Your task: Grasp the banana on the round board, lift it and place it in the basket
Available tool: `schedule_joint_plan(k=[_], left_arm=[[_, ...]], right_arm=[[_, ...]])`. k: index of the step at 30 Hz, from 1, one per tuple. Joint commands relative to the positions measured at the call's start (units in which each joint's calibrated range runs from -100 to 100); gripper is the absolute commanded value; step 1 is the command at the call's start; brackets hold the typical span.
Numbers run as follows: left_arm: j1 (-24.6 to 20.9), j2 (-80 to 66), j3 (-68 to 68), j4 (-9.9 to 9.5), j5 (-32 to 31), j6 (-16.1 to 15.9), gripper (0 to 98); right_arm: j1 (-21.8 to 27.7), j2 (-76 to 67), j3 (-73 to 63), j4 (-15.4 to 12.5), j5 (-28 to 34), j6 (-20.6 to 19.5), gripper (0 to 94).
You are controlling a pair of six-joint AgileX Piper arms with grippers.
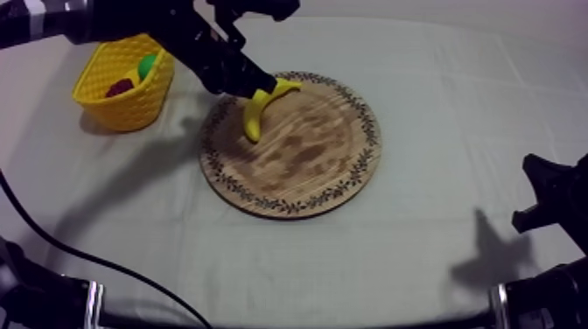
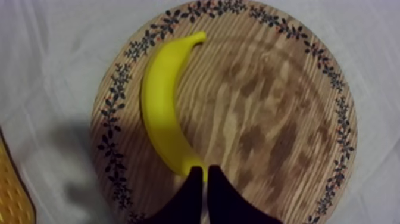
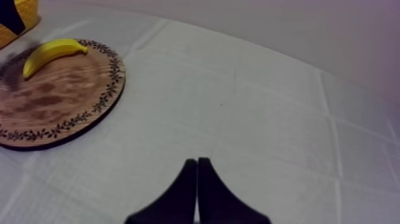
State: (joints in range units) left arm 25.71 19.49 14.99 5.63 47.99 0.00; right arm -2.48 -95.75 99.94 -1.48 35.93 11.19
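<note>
On grey-white cloth (image 1: 455,131), wooden board (image 1: 324,166) with banana (image 1: 255,114); left claw (image 2: 203,171) and right claw (image 3: 197,162) narrow, empty.

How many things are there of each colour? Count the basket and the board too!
Yellow: 3, the banana, the yellow basket and a yellow thing in it
Red: 1, the small red fruit in the basket
Green: 1, a green fruit in the basket
Brown: 1, the wooden board
Total: 6
</note>
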Motion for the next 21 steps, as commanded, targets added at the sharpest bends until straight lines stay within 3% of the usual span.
schedule_joint_plan(k=[1, 6, 9, 13, 21], left_arm=[[-0.1, 0.0, 0.0, 0.22, -0.1, -1.0, 22.6], [0.0, -0.2, 1.3, 0.46, -0.8, -1.2, 58.1], [0.1, -0.3, 2.5, 0.44, -1.4, -0.9, 71.5], [0.0, -0.2, 3.2, 0.41, -1.9, -0.6, 78.9], [-0.6, 2.1, 2.3, 0.35, -2.0, -0.1, 82.4]], right_arm=[[0.0, 0.0, 0.0, 0.0, 0.0, 0.0, 0.3], [0.0, 0.0, 0.0, 0.0, 0.0, 0.0, 0.3], [0.0, 0.0, 0.0, 0.0, 0.0, 0.0, 0.3], [0.0, 0.0, 0.0, 0.0, 0.0, 0.0, 0.3], [0.0, 0.0, 0.0, 0.0, 0.0, 0.0, 0.3]])
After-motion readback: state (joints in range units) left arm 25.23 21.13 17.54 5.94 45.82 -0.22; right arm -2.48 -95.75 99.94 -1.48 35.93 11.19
